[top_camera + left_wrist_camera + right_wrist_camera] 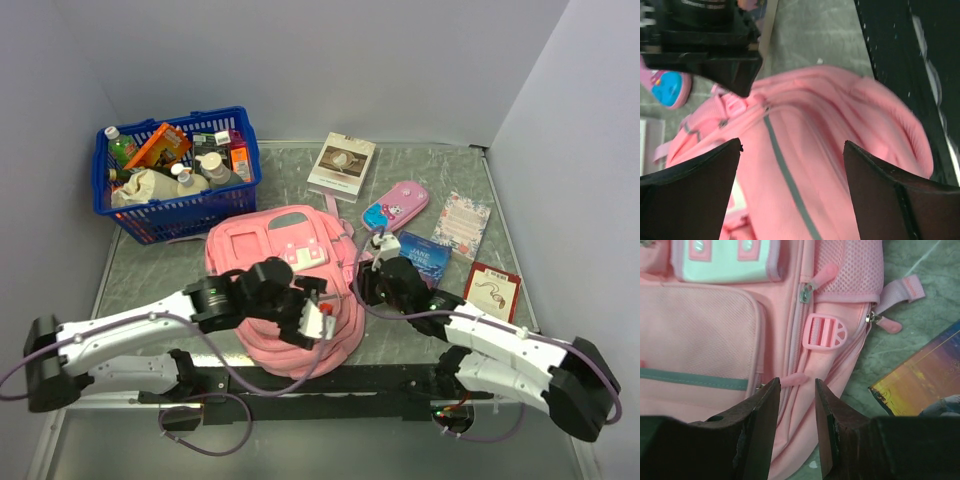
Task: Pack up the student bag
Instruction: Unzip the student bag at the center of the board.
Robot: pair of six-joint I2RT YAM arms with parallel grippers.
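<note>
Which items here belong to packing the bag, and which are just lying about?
Job: student bag; likely to go in: pencil case, white book, blue book, floral notebook, red booklet.
Lying about, probably: blue basket.

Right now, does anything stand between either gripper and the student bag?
Nothing visible does. The left gripper hangs open directly over the student bag. The right gripper is at the bag's side zipper, a pink zipper pull showing in the gap between its parted jaws. The book lies off to the side.
</note>
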